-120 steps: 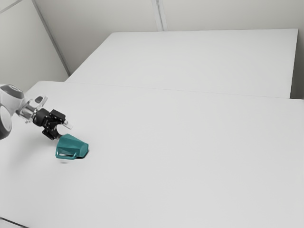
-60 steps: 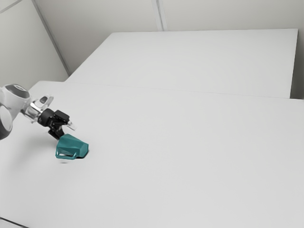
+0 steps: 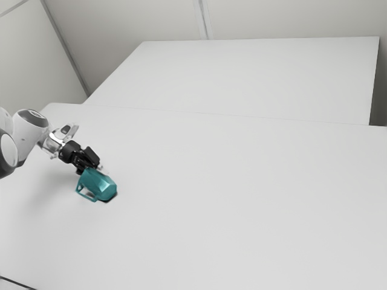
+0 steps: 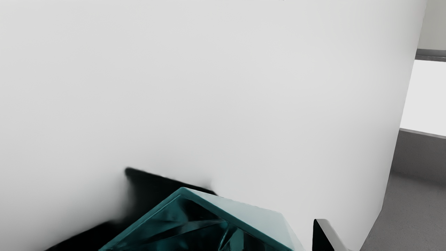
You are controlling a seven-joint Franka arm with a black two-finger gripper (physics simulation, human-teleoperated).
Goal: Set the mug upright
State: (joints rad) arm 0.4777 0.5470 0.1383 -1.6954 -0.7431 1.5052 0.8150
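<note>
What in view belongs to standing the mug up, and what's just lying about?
Part of the job:
teal mug, tilted
gripper, at the mug
table, the surface to stand it on

Just there:
white surface beyond the table
thin dark strip, exterior view's lower left; can't tell what

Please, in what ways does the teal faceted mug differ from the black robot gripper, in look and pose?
The teal faceted mug is hollow with a loop handle; the black robot gripper is a compact mechanism. The mug is tipped, its mouth toward the gripper, while the gripper slants down toward the mug from the exterior view's upper left. Both have angular outlines.
</note>
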